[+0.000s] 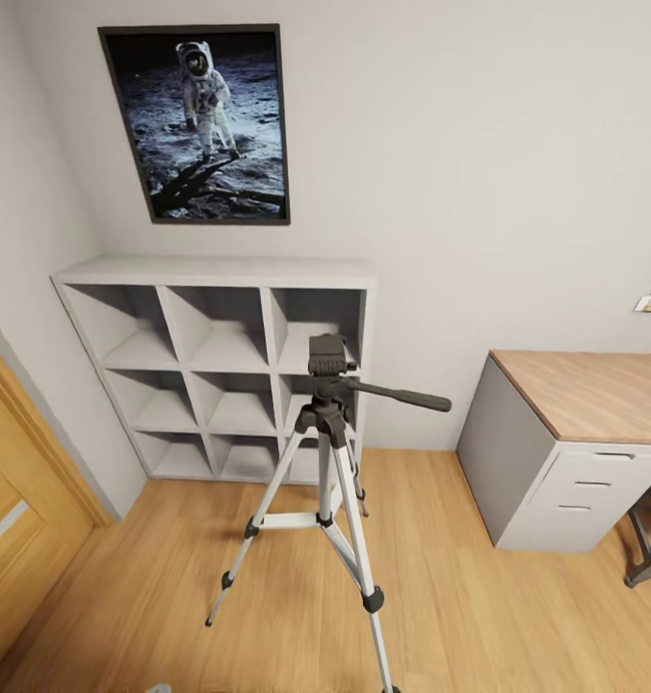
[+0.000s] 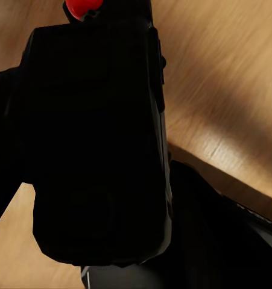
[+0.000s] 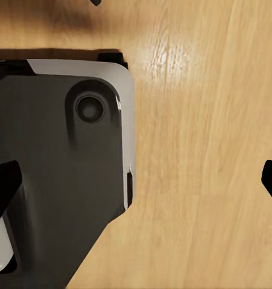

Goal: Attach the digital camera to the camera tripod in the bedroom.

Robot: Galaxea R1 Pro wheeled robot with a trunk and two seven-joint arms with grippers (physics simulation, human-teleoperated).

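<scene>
The camera tripod (image 1: pixel 327 472) is standing on the light wood floor (image 1: pixel 499 616) in the middle of the bedroom, its three silver legs splayed and its black head sitting bare on top. The long black pan handle (image 1: pixel 398 394) is sticking out to the right. Just behind it, against the far wall, a white cube shelf (image 1: pixel 220 332) is resting with its compartments open to the room, and above that an astronaut picture (image 1: pixel 198 123) is hanging in a dark frame. To the left, part of a wooden door (image 1: pixel 13 520) is showing, and to the right a grey desk (image 1: pixel 566 452) with a wood top and drawers is sitting against the wall.

In the left wrist view, the digital camera (image 2: pixel 96 144) is looming very close, a dark boxy body with its red button (image 2: pixel 82 7) at one edge and plank floor behind it. It is sitting right at the left gripper, whose fingers are lost in the blackness, so I cannot tell whether they are clamped on it.

In the right wrist view, the right gripper (image 3: pixel 139 183) is hanging over the floor with its dark fingertips (image 3: pixel 4 183) spread wide and nothing between them. Below it, the robot's grey and black base (image 3: pixel 57 162) is covering part of the planks.
</scene>
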